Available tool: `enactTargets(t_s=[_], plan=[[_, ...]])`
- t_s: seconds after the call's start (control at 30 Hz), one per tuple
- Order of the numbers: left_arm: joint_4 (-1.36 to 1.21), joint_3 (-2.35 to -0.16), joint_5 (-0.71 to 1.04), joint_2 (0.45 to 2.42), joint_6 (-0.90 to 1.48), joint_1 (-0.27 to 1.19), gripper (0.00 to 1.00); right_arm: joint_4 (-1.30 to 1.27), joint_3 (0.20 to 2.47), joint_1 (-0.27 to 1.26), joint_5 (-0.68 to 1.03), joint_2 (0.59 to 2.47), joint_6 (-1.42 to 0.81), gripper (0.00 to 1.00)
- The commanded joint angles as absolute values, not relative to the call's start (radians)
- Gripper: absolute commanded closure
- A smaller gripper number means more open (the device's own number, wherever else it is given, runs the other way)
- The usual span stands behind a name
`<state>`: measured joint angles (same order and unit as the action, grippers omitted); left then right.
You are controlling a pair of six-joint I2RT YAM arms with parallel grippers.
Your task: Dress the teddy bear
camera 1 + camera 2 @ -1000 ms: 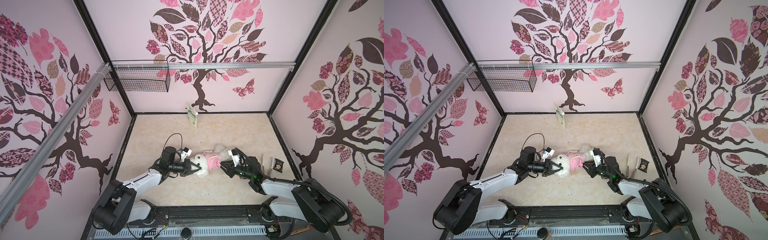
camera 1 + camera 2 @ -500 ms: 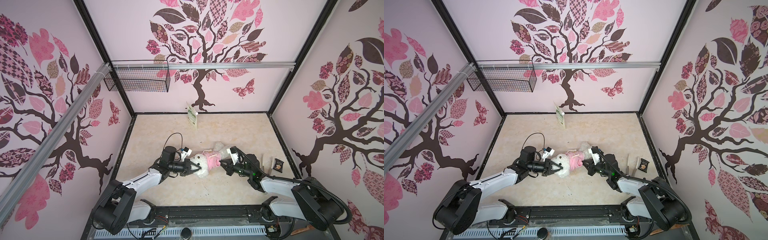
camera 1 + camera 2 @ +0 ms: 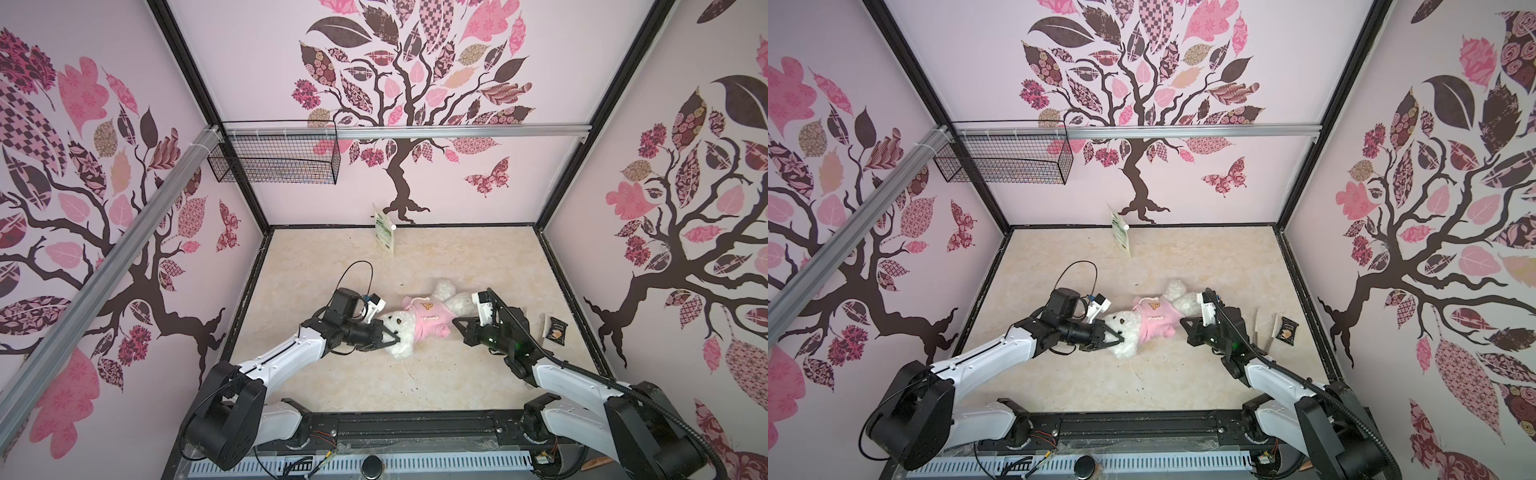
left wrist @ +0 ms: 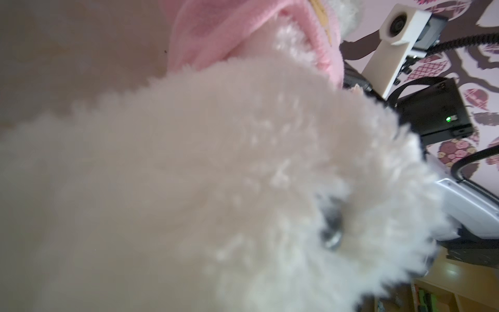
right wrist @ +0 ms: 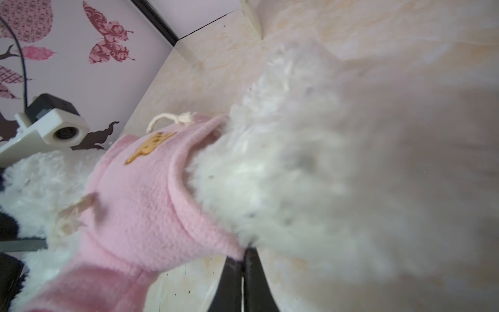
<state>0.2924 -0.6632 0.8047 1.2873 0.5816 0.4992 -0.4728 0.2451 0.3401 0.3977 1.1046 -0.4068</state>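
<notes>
The counter (image 3: pixel 457 257) is a pale marbled floor inside a cell of tree-patterned walls. The bear (image 3: pixel 401 338) lies near the counter's middle, a little toward the front edge, head pointing at the left edge and legs at the right. A pink top (image 3: pixel 428 318) already covers its chest, with the hem drawn down over the belly.

The left pincer (image 3: pixel 395 338) is closed on the fur at the bear's head, pinning it to the counter. The right pincer (image 5: pixel 244 254) is closed on the lower hem of the top, its two black fingers pressed together on the pink edge in the right wrist view.

The step in hand looks like the end of drawing the hem down over the belly. To do it well, the right arm should pull along the body line toward the counter's right edge, low and steady, while the left holds the head as an anchor so the bear does not slide. The grip takes only a thin lip of knit, so a jerk could slip it free; a slow pull suits better.

A small packet (image 3: pixel 555 328) lies near the right edge, a card (image 3: pixel 384 230) at the back edge.
</notes>
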Motion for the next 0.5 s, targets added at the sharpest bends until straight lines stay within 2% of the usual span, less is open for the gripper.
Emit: enactTargets(t_s=[0.0,0.17,0.33,0.47], plan=[[0.549,-0.735,0.642,1.291,0.412,0.504,1.0,-0.39,0.304,0.311,0.363,1.087,-0.441,1.0],[0.7,-0.815,0.43,1.331,0.308,0.599,1.0,-0.396,0.327,0.31,0.43,1.105,-0.478,1.0],[0.729,-0.839,0.356,1.368,0.288,0.629,1.0,-0.432,0.327,0.31,0.536,1.116,-0.532,1.0],[0.754,-0.841,0.317,1.36,0.262,0.629,1.0,-0.375,0.321,0.267,0.487,1.111,-0.515,1.0]])
